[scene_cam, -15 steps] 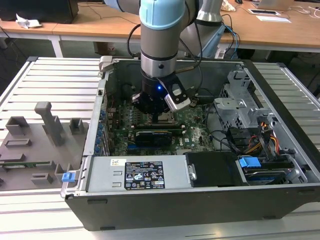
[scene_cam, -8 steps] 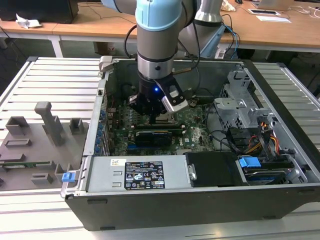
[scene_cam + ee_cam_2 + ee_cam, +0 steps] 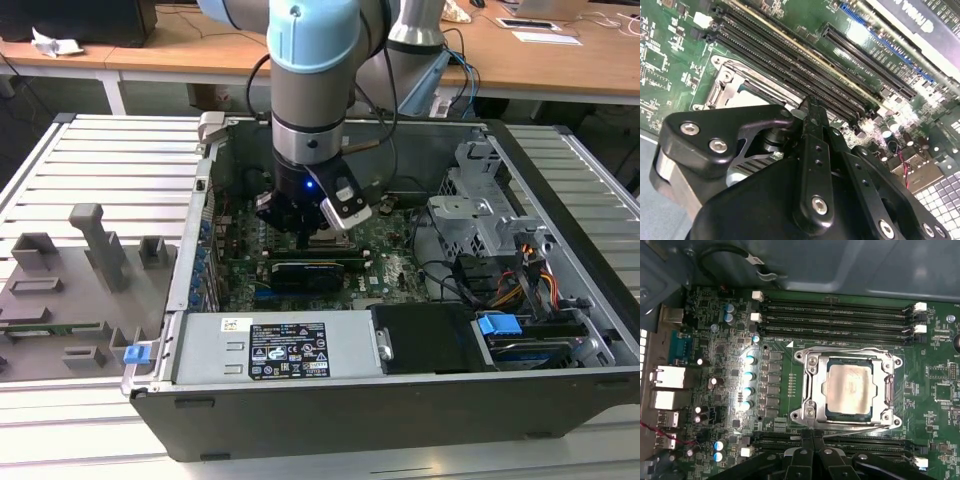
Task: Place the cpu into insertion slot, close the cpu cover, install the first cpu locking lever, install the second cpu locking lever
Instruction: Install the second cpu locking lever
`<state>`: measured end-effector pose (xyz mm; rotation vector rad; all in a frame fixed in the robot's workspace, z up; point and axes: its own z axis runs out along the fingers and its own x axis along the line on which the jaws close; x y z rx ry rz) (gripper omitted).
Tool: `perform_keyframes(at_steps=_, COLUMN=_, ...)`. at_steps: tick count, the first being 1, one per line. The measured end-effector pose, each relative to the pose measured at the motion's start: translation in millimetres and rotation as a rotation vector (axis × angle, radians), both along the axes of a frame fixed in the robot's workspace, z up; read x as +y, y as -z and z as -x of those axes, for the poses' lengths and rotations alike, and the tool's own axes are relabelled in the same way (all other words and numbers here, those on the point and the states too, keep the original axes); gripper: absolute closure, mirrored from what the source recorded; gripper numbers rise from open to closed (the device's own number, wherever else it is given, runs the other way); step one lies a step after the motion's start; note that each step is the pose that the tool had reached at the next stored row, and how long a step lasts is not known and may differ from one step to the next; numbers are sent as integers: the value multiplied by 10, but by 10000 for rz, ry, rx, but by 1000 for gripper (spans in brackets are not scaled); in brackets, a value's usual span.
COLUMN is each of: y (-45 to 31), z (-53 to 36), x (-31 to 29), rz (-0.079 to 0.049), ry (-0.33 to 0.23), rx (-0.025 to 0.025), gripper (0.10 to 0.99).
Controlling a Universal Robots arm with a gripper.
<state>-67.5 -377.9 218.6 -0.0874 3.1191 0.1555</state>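
First wrist view: gripper (image 3: 813, 440), fingers together and empty, beside cpu cover (image 3: 812, 390), memory slots (image 3: 835, 315) flanking.

Dull brushed-metal cpu (image 3: 849, 388), shiny steel cpu cover (image 3: 812, 390), matt black gripper (image 3: 812, 112).

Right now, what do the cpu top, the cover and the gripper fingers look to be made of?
The cpu: dull silver-beige metal top, matte, with a soft smudged sheen. The cover around it: thin stamped sheet metal, silver-grey, brighter and shinier along its edges. The gripper fingers: black, satin, probably anodised or painted metal, judging by crisp edges and bright steel screws; hard plastic cannot be ruled out.
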Motion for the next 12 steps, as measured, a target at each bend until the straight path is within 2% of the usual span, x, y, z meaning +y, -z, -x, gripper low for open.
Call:
perform_keyframes(at_steps=5, y=10, z=40, x=-11, rz=-76, ry=-9, rx=0, gripper=980)
perform_keyframes(at_steps=10, y=72, z=47, x=-12, rz=-283, ry=-35, rx=2, gripper=980)
perform_keyframes(at_steps=12, y=110, z=46, x=-10, rz=-433, ry=-54, rx=-1, gripper=980)
